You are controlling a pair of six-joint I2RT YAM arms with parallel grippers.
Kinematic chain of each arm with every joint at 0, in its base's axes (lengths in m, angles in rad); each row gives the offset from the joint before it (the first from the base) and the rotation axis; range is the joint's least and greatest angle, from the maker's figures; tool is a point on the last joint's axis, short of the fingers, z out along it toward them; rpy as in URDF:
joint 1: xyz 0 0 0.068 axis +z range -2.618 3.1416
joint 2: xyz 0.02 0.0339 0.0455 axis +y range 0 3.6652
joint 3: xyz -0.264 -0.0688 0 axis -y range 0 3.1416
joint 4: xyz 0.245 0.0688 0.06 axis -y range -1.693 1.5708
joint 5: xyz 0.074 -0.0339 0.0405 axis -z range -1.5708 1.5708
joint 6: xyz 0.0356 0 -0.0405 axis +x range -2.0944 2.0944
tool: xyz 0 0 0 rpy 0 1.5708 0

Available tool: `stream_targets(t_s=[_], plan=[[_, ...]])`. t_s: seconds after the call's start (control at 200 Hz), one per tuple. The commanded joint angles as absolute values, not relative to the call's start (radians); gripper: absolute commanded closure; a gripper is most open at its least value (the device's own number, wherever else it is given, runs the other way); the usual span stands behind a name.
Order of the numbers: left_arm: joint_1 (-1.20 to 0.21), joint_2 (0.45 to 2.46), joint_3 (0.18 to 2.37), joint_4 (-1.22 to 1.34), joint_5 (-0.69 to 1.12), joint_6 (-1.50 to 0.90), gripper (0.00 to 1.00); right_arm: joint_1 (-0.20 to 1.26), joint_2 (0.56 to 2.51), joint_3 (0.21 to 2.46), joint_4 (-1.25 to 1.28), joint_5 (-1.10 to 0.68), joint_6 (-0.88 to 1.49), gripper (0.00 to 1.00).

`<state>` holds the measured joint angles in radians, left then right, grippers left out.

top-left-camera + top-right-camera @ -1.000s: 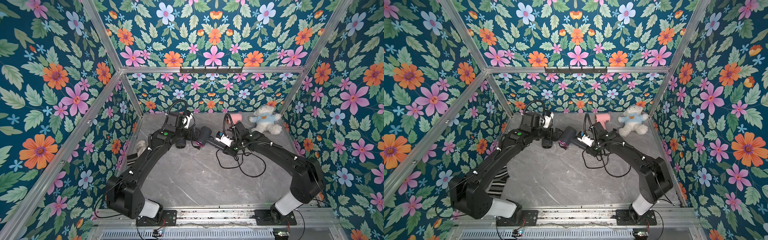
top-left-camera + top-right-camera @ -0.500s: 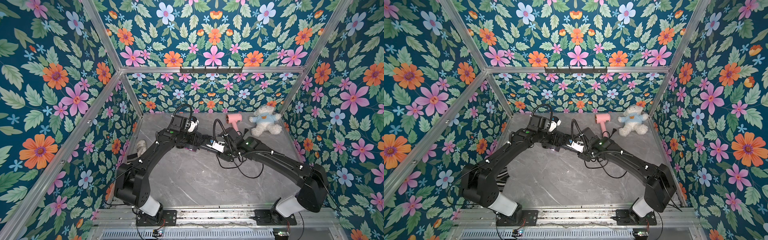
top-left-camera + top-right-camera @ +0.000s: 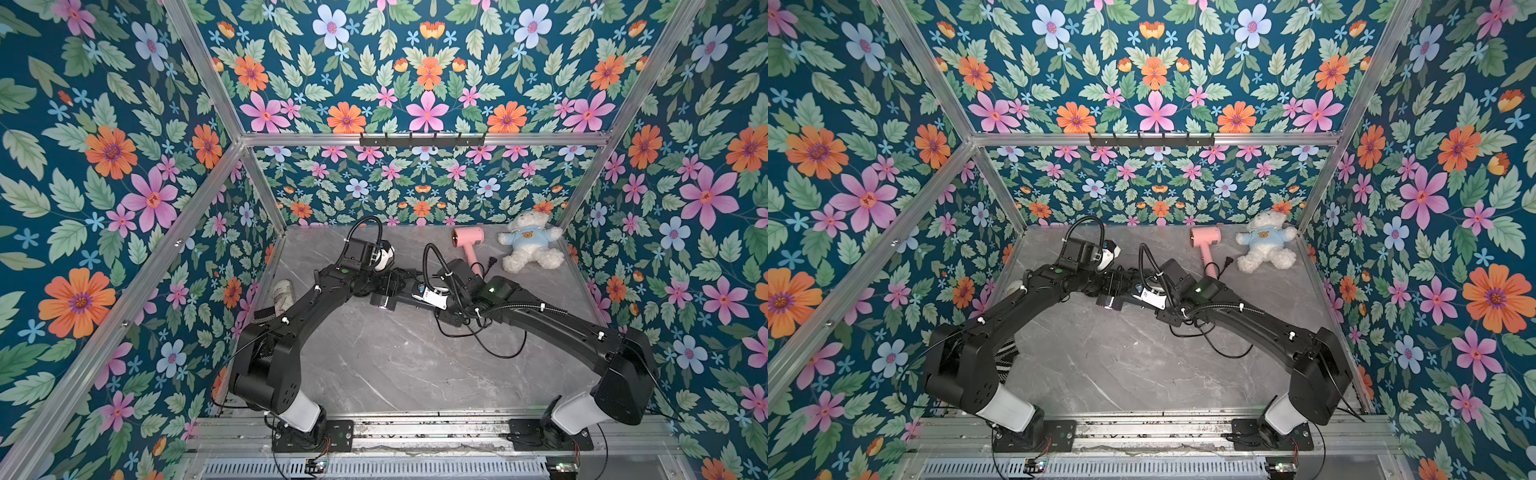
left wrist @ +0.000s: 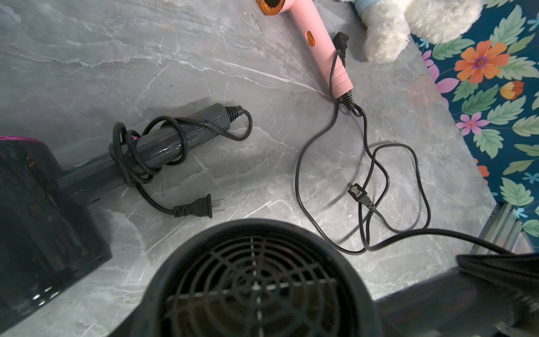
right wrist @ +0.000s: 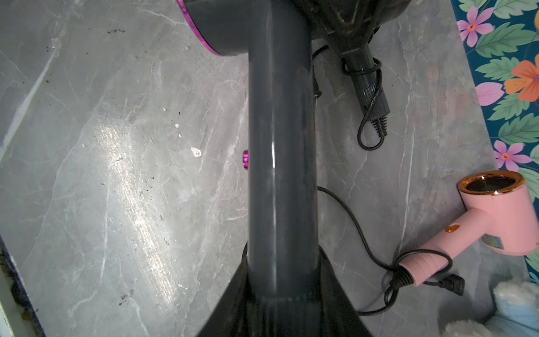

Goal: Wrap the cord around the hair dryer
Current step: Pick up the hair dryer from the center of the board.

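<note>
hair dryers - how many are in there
3. A pink dryer at the back, beside the teddy; a wrapped dryer, cord wound on its handle, lying on the tabletop; a grey dryer held by its handle in the right tool. Others may be hidden.

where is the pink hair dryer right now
In both top views the pink hair dryer lies near the back edge of the table, on the right side, just left of the white teddy bear.

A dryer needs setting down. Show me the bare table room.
Bare: the front centre of the table, bordered by the front rail and the loose black cord. Crowded: mid-back around the grey hair dryer; back right, with pink hair dryer and teddy bear.
</note>
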<state>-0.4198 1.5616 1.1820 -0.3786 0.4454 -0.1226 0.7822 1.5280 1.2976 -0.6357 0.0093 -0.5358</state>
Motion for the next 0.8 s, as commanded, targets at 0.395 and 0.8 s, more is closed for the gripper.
stream_targets(t_s=[0.395,0.8], plan=[[-0.245,1.426,1.2,-0.453,0.456,-0.326,1.0,0.397,1.262,1.19,-0.476,-0.47,-0.193,0.36],[-0.134,1.328,1.206,-0.523,0.517,-0.4,1.0,0.249,1.445,1.078,-0.433,-0.622,-0.095,0.45]])
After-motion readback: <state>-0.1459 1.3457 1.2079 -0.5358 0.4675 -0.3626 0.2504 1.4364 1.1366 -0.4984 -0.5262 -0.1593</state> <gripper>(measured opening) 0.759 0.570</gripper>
